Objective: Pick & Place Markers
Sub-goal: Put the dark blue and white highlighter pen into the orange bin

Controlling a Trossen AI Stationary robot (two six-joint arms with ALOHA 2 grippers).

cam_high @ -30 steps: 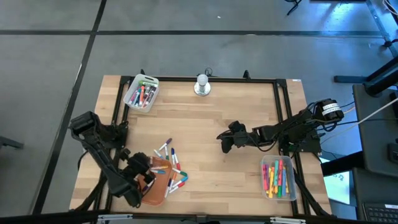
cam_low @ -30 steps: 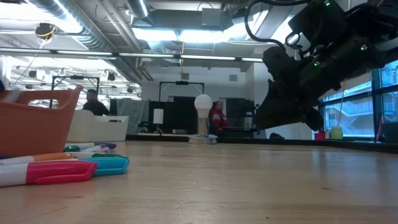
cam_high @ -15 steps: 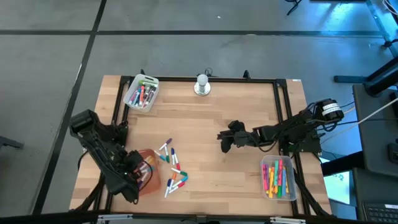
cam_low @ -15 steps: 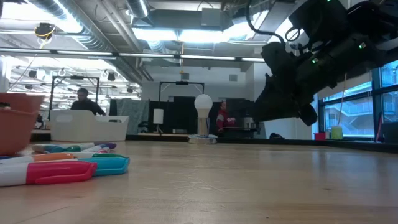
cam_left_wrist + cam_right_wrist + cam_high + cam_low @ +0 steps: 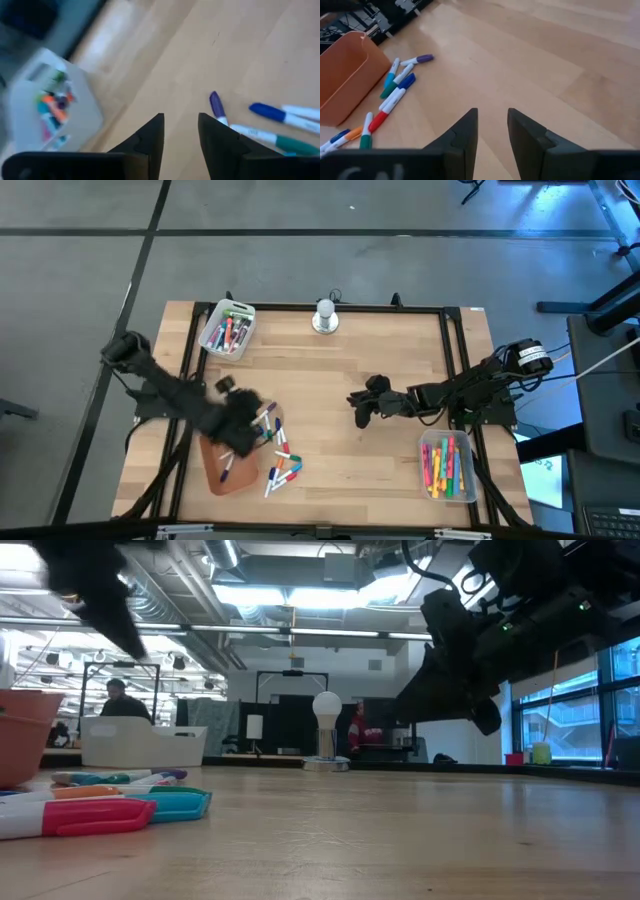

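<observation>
Several markers (image 5: 275, 445) lie loose on the wood near the table's near-left part; they also show in the low view (image 5: 90, 810), the left wrist view (image 5: 280, 117) and the right wrist view (image 5: 395, 92). An orange tray (image 5: 222, 470) stands upright beside them, with one marker clearly showing inside. My left gripper (image 5: 243, 430) hangs above the pile, open and empty (image 5: 181, 127). My right gripper (image 5: 355, 408) hovers over the table's middle, open and empty (image 5: 492, 122), and points toward the pile.
A clear tray of markers (image 5: 228, 328) stands at the far-left corner, and another (image 5: 447, 465) at the near-right corner. A white bulb-shaped lamp (image 5: 325, 315) sits at the far edge. Bare wood lies between the two grippers. People show in the room behind (image 5: 350, 730).
The orange tray went from tipped over the pile to standing upright on the table. My left gripper has left the tray at the near-left corner and swung fast toward the far edge and the right, rising over the markers. The right arm has barely moved.
</observation>
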